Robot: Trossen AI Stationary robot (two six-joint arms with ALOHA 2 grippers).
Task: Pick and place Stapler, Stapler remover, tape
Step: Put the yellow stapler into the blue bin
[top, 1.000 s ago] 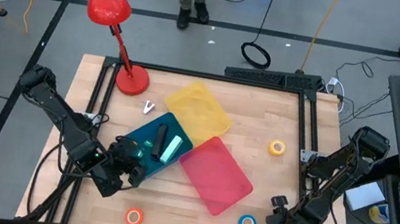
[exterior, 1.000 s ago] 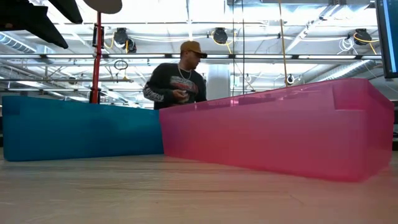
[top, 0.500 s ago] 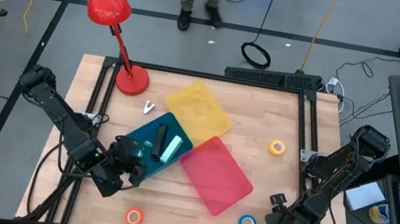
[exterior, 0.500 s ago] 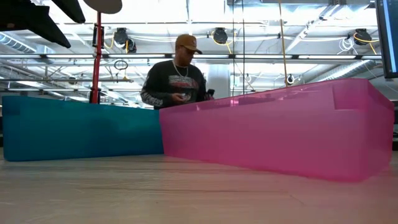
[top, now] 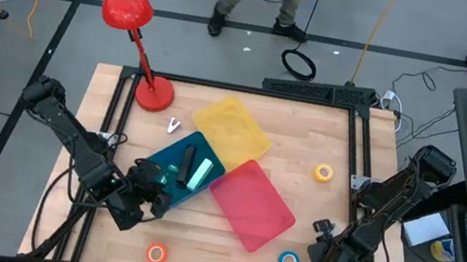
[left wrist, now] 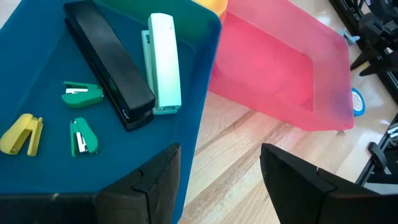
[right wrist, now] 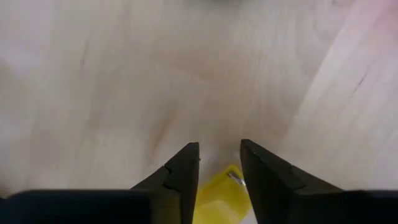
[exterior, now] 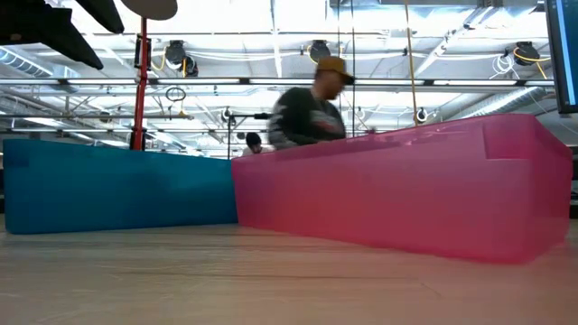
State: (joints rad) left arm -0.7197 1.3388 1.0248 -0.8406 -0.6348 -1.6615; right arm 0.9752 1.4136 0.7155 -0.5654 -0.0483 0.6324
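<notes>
table (top: pixel 327 136): wooden top, everything below is placed off the pink tray
pink tray (top: pixel 252 205): sits about mid-table, looks empty inside
blue tray (top: pixel 173 170): touching the pink tray on the left-arm side; black stapler (left wrist: pixel 109 61) and pale green stapler (left wrist: pixel 163 62) lie side by side in it, plus two green stapler removers (left wrist: pixel 81 94) and a yellow one (left wrist: pixel 23 133)
yellow tray (top: pixel 230 127): behind the pink tray, toward the red lamp (top: pixel 133 26)
left gripper (left wrist: pixel 217 174): fingers spread wide, nothing between them, over the blue tray's near edge
right gripper (right wrist: pixel 217 171): near the pink tray's front right corner, fingers close together over something small and yellow, can't tell if it's actually gripped
tape: blue roll (top: pixel 289 261) just in front of the pink tray, orange roll (top: pixel 157 253) front-left, yellow roll (top: pixel 324 173) off to the right
</notes>
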